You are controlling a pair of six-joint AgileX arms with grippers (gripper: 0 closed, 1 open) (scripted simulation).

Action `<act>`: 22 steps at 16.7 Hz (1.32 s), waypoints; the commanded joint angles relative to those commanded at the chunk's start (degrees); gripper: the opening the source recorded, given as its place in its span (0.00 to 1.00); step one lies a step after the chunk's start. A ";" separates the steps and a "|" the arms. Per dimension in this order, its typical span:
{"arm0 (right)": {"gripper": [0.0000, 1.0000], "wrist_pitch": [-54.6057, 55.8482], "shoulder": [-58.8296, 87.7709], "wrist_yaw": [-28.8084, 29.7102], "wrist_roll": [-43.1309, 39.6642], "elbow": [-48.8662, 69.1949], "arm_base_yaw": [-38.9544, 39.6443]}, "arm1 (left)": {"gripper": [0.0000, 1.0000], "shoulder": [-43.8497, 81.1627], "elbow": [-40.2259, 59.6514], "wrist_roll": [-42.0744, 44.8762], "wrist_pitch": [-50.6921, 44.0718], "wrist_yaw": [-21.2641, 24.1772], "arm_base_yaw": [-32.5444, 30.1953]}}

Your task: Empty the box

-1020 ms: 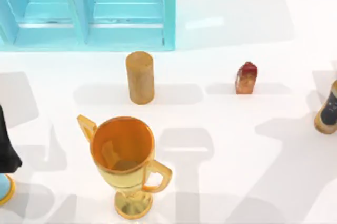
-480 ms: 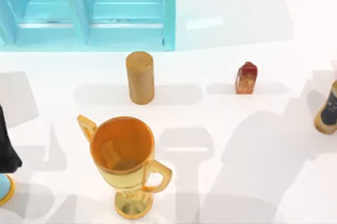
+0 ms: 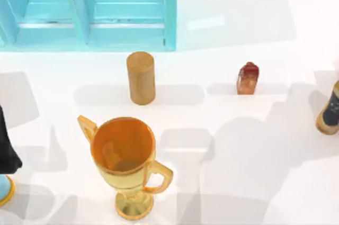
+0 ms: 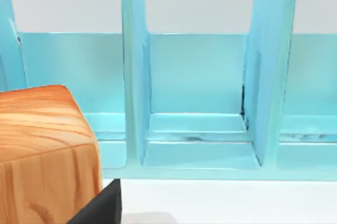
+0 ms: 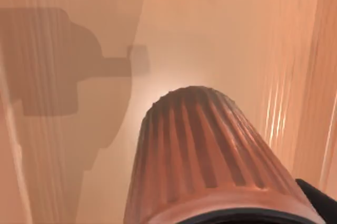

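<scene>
Box (image 3: 127, 34): cyan, upright dividers; near compartments bare
Wooden cylinder (image 3: 141, 77): upright just before the box
Trophy (image 3: 126, 164): nearer than cylinder
Grippers: finger state cannot be told

You'll find no legible txt, labels, brands or nos.; dark bottle (image 3: 331, 109) at table's right edge: label unreadable.
</scene>
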 joint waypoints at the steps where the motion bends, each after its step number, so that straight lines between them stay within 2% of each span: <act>1: 0.00 0.09 -0.10 -0.08 0.10 -0.09 0.06 | 1.00 0.00 0.00 0.00 0.00 0.00 0.00; 5: 0.00 4.29 -6.19 -2.34 6.11 -5.52 5.13 | 1.00 0.00 0.00 0.00 0.00 0.00 0.00; 10: 0.00 11.11 -18.57 -1.72 21.87 -21.69 16.31 | 1.00 0.00 0.00 0.00 0.00 0.00 0.00; 15: 0.00 14.85 -22.38 0.25 39.32 -44.55 36.76 | 1.00 0.00 0.00 0.00 0.00 0.00 0.00; 18: 0.00 19.44 -26.14 1.29 49.38 -53.87 48.35 | 1.00 0.00 0.00 0.00 0.00 0.00 0.00; 22: 0.00 25.67 -32.15 2.66 55.21 -59.37 55.58 | 1.00 0.00 0.00 0.00 0.00 0.00 0.00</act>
